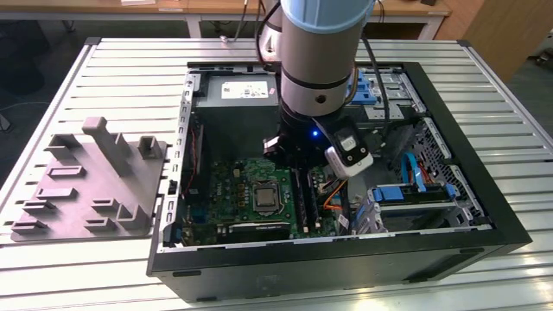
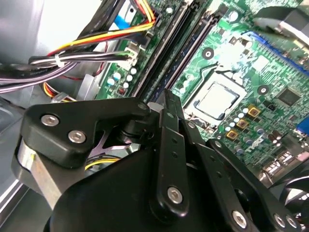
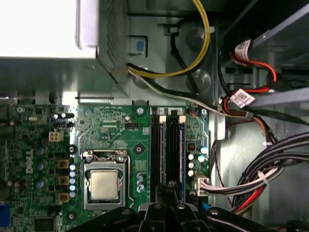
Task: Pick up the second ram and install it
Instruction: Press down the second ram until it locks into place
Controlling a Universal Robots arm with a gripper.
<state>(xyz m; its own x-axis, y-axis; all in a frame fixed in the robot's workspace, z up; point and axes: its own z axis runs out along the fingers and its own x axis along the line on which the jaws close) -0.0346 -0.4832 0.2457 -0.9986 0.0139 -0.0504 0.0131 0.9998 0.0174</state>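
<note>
Lying along mobo slots (image 3: 166, 154), second ram (image 3: 173, 152), hand (image 3: 170, 191) above

Matt black plastic tool (image 2: 166, 104) — glossy green motherboard (image 3: 120, 140).

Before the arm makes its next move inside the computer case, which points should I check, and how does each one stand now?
1. Pincer lined up over the memory slots: ok.
2. Second ram held by the pincer: cannot tell.
3. Slot under the pincer free: cannot tell.
4. Cable bundle beside the slots, not across them: ok.
5. Processor to the side of the pincer, not under it: ok.
</note>
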